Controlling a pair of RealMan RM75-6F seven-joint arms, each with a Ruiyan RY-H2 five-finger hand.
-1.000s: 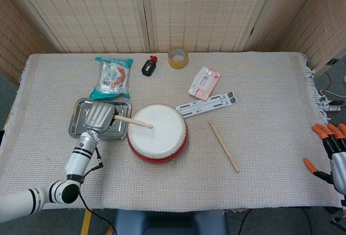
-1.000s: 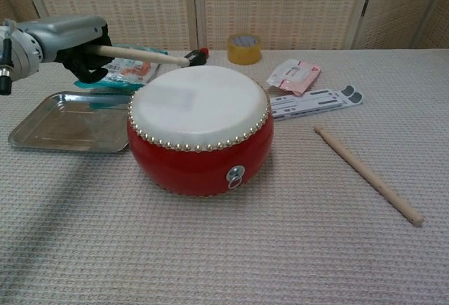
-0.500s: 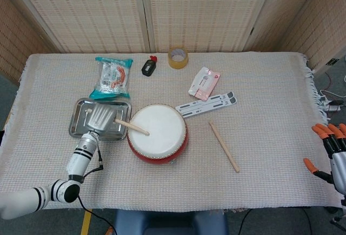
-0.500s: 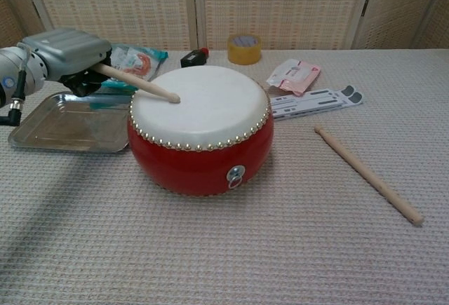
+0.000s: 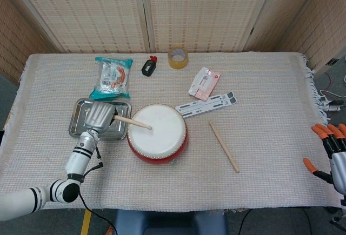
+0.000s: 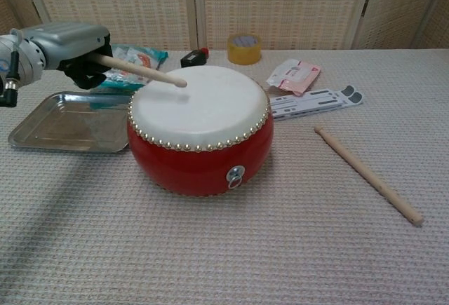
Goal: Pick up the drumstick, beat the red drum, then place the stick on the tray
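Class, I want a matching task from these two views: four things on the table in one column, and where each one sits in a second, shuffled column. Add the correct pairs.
Things
1. drumstick
2. spare stick
3. tape roll
4. tray

Places
A. at the far edge of the table, by the screen
B. gripped by the left hand, tip over the red drum
C. lying loose on the cloth between the drum and the robot's right hand
D. on the drum's other side, under the left hand

Pairs: 1-B, 2-C, 3-A, 4-D
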